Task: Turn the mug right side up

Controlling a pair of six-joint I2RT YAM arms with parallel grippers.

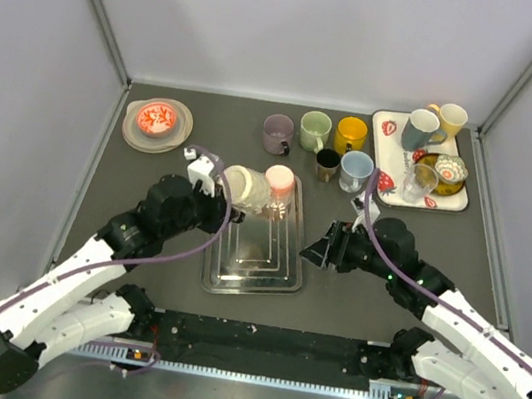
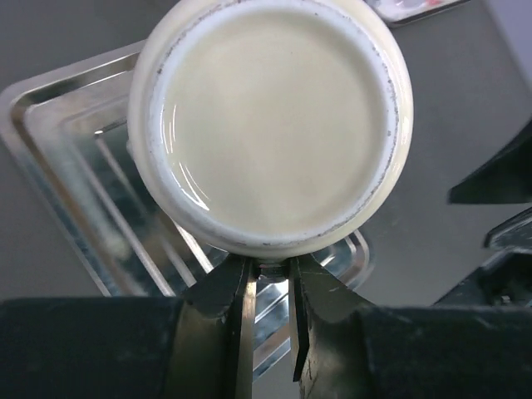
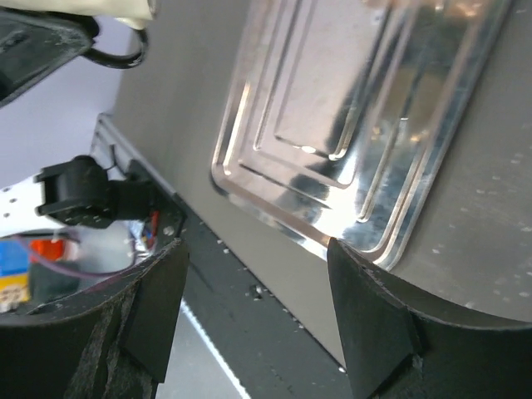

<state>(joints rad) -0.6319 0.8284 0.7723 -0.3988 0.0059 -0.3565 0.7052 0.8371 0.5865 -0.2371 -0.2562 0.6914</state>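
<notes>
Now: my left gripper pinches the cream mug by its handle, at the far left corner of the metal tray.
Left arm reaches forward. The mug is tipped, base facing my wrist camera, handle mostly hidden between fingers. Right gripper gapes wide, empty, beside the tray's right edge. Dark table, grey walls.

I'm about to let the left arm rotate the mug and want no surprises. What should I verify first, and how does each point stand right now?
1. Left gripper shut on the mug: ok, the fingers pinch a part at its edge.
2. Mug upright: not ok, it lies on its side in the top view.
3. Mug lifted clear of the metal tray: cannot tell.
4. Room to swing: not ok, the pink cup stands right beside the mug.
5. Right gripper out of the way: ok, open and off the tray's right edge.
</notes>
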